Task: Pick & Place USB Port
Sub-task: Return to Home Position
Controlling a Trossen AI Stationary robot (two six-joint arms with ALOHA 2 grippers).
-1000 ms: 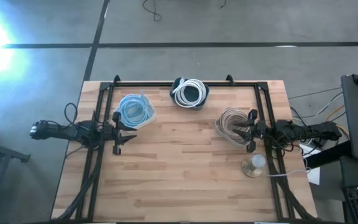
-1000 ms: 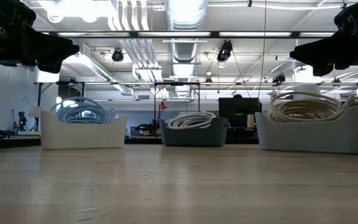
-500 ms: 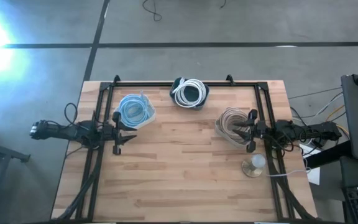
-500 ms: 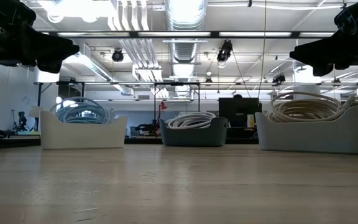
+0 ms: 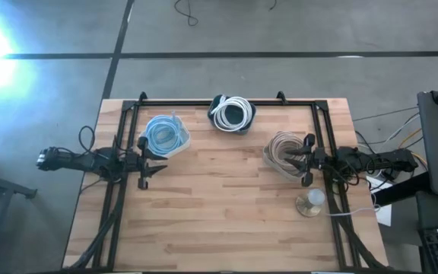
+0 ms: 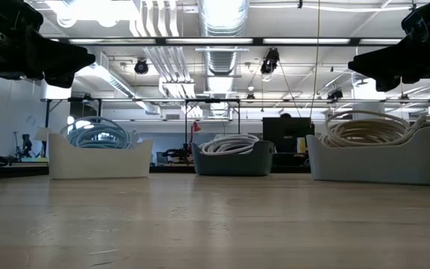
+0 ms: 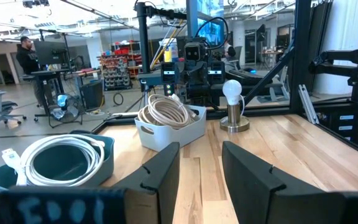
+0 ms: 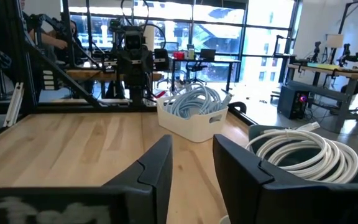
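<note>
Three bins of coiled cables stand on the wooden table (image 5: 226, 221): a white bin of blue cable (image 5: 163, 135) at the far left, a dark bin of white cable (image 5: 232, 113) at the far middle, and a white bin of beige cable (image 5: 282, 151) at the right. My left gripper (image 5: 158, 161) hovers open and empty just near of the blue-cable bin; its fingers show apart in its wrist view (image 7: 201, 168). My right gripper (image 5: 293, 164) hovers open and empty over the right side of the beige-cable bin; it also shows in its wrist view (image 8: 192, 165). I cannot single out a USB port.
A small lamp with a bare bulb (image 5: 310, 202) stands on the table near the right edge, near of the beige-cable bin. A black frame (image 5: 226, 100) runs along the far edge and both sides. Bare wood (image 5: 226, 221) fills the middle and near half.
</note>
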